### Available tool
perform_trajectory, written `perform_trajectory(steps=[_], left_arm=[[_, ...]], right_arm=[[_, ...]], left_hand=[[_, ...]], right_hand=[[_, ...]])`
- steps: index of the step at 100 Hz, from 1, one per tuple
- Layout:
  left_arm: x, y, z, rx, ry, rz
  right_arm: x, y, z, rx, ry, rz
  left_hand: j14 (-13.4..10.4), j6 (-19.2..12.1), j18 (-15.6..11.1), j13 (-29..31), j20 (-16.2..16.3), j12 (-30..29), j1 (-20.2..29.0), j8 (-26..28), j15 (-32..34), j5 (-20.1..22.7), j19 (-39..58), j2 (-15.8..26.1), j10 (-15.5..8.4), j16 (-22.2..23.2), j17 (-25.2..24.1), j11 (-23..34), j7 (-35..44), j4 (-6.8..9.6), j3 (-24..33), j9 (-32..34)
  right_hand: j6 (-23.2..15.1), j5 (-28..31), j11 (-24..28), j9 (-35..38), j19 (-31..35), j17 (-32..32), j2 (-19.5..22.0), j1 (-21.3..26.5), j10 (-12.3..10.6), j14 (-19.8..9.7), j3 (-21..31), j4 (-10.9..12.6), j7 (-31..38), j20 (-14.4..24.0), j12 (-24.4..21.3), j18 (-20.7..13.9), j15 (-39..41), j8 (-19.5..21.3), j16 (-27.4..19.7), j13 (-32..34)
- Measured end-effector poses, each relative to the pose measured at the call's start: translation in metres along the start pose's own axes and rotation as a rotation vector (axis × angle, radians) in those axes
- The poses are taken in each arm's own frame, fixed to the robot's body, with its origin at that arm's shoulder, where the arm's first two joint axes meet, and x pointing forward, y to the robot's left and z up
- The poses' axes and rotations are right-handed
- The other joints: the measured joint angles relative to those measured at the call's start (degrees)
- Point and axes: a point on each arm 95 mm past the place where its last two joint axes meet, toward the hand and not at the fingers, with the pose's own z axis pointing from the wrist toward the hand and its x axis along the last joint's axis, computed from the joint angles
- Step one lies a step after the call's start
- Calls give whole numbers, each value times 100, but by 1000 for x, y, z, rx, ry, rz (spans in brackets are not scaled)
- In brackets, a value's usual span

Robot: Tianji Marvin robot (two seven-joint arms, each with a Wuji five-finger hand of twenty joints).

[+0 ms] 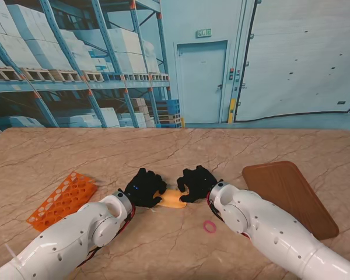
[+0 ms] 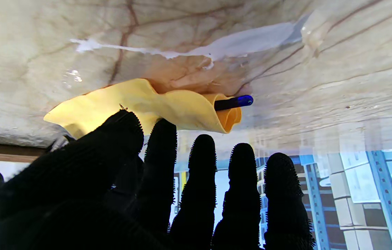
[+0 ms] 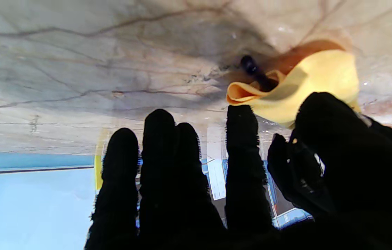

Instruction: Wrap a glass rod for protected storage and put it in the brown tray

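Mid-wrap. The yellow cloth [image 1: 172,199] lies on the bench [image 1: 181,151] well back from its front edge, roughly at the middle, partly rolled around the glass rod [image 2: 233,102]. The rod's blue tip pokes out of one open end in the left wrist view, a dark tip out of the other end in the right wrist view.

Left hand [image 1: 144,186]: on the left end of the cloth, thumb [image 2: 112,135] against the fabric, the other four fingers straight and apart. Looks like a light pin, not a full grip, but I cannot tell for sure that it holds the cloth.
Right hand [image 1: 196,182]: on the right end, thumb at the cloth edge, fingers extended. Same doubt.

To do this step well, my take:
- Roll with both hands in sync so the rod stays parallel to the front edge; uneven rolling will skew it and push one tip further out.
- Press lightly. It is glass on hard stone.
- The wrap looks loose and flared at both ends. Tighten it and fold the ends over the exposed tips.
- A pink band [image 1: 209,226] lies nearer to me, beside the right forearm, probably for securing the roll.

Brown tray [image 1: 289,195] sits toward the right edge, well apart from the cloth. Orange rack [image 1: 63,199] sits toward the left edge, out of the way.
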Motion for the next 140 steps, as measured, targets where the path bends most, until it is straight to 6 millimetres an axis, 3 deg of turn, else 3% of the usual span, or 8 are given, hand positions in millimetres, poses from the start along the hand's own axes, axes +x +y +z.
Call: perform_trajectory(steps=[45,59,82,105,122,134,135,140], left_arm=[[-3,2,14,-15,-58,-27],[-5,2,18,-19,-73,-35],[-8,0,27,-22,-110,-70],[-12,-2,27,-11,-131,-93],[-15,-9,20,74,-128,-143],[-10,-13,18,132,-88,-152],[-9,-14,18,133,-87,-150],[-8,-16,19,137,-82,-145]], right_arm=[[-4,1,10,19,35,-116],[-6,0,15,26,17,-106],[-7,2,25,46,16,-125],[-8,5,33,51,34,-149],[-10,4,33,42,36,-136],[-13,3,29,29,13,-110],[-14,3,29,28,12,-109],[-14,2,27,25,8,-105]], left_hand=[[2,12,-1,-3,0,-86,-1,6,0,-43,-3,59,3,-1,-12,1,-134,0,-4,0],[2,12,-1,-4,0,-116,-1,89,0,-48,-3,59,3,-1,-12,2,-128,0,-6,0],[3,11,-1,-54,0,-123,-1,90,-3,-49,-3,59,4,-1,-25,2,-131,0,-77,0],[3,14,-2,-55,0,-124,-1,11,-3,-56,-4,59,5,-1,-27,3,-223,-1,-134,0],[4,16,-2,-65,1,-127,-78,3,-3,-152,-138,190,5,-1,-105,-17,-290,8,-191,-91],[4,51,-8,-273,-54,-135,-324,8,-85,-383,-281,502,6,-20,-191,-52,-432,238,-228,-328],[2,52,-9,-275,-61,-135,-377,8,-152,-405,-307,502,6,-60,-201,-45,-442,326,-230,-365],[-4,59,-11,-357,-114,-135,-470,64,-175,-494,-420,566,6,-65,-252,-61,-513,342,-279,-368]], right_hand=[[-210,-79,-3,-18,0,-6,-226,114,64,18,-136,0,367,0,0,3,0,535,0,-3],[-152,-85,10,-18,24,1,-389,253,65,18,358,-26,960,-2,0,4,0,86,0,-3],[-224,-67,11,6,59,5,-510,431,65,56,756,-90,1804,-6,-6,18,0,-236,-11,0],[-149,612,12,554,97,100,-554,550,-22,124,1034,-94,1875,-8,-127,85,0,-649,-69,167],[-173,694,11,865,111,175,-591,602,-153,124,1117,-93,1868,-11,-239,86,2,-686,-70,267],[-173,694,11,946,131,219,-591,711,-157,124,1120,-93,1721,-12,-334,86,5,-697,-70,335],[-173,694,11,946,131,219,-591,712,-157,124,1120,-93,1716,-12,-335,86,5,-698,-70,335],[-173,694,11,1027,132,219,-589,719,-159,124,1121,-93,1654,-12,-346,86,14,-701,-70,336]])
